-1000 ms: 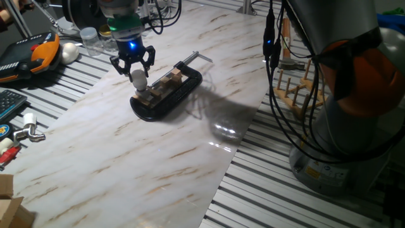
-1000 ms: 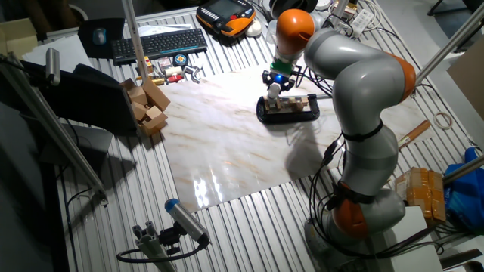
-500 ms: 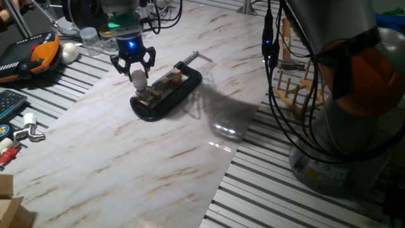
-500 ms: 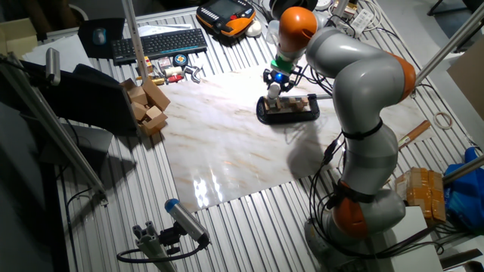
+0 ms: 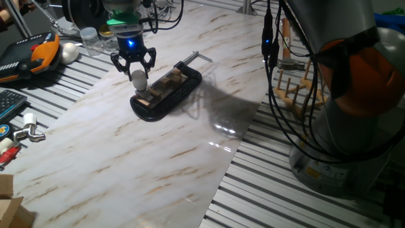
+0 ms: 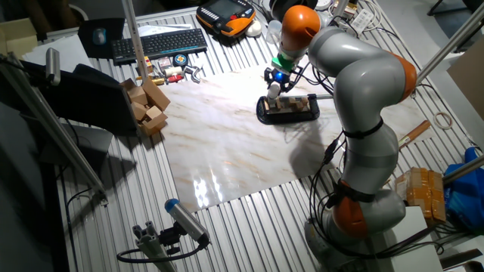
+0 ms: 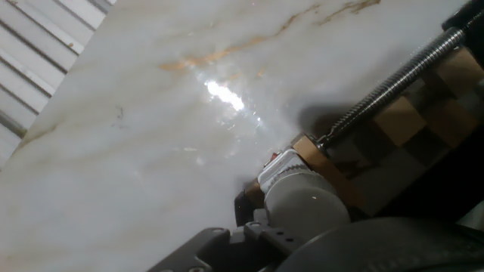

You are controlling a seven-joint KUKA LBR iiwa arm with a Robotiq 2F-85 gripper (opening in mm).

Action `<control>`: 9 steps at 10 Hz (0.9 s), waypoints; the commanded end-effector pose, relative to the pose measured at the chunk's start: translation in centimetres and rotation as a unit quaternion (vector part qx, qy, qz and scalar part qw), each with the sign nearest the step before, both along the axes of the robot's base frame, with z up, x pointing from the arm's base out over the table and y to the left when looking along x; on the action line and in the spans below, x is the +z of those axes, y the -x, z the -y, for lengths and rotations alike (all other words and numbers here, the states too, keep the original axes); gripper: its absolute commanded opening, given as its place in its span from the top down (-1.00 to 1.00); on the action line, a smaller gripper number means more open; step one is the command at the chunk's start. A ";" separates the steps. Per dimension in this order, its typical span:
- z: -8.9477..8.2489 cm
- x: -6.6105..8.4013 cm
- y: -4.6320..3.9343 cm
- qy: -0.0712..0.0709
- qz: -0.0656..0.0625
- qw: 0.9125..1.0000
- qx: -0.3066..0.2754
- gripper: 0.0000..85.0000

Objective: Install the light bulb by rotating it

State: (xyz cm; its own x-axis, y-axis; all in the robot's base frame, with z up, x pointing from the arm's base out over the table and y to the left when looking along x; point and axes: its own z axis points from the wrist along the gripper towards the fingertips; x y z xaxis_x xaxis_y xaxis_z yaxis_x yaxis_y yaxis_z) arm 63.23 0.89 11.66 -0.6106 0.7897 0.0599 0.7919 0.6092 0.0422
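Over the black clamp (image 5: 166, 94), gripper (image 5: 133, 71) closed on the light bulb (image 5: 138, 78), upright so its base meets the clamp-fixed socket.

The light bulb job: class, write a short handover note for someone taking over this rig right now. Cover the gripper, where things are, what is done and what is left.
Gripper: directly above the light bulb, fingers straddling the globe and gripping it.
The bulb stands upright at the near end of the black clamp on the marble board, its base in the small white-grey socket.
Done: bulb placed in the socket.
Left: rotate until seated, release, retract. How far it is screwed in cannot be seen.
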 end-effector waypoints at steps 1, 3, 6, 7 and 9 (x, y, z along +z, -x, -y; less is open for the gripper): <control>0.0 0.0 -0.02 -0.002 0.000 1.000 -0.006 1.00; 0.0 0.1 -0.03 -0.003 0.001 1.000 -0.018 1.00; 0.0 0.1 -0.02 -0.004 0.004 1.000 -0.019 1.00; 0.0 0.1 -0.01 -0.004 0.005 1.000 -0.021 1.00; 0.0 0.1 0.03 -0.003 0.009 1.000 -0.027 0.20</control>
State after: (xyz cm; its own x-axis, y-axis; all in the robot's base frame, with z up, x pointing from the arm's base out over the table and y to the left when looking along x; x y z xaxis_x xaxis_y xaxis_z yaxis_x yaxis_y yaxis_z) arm 63.18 0.89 11.76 -0.5693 0.8202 0.0554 0.8219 0.5664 0.0600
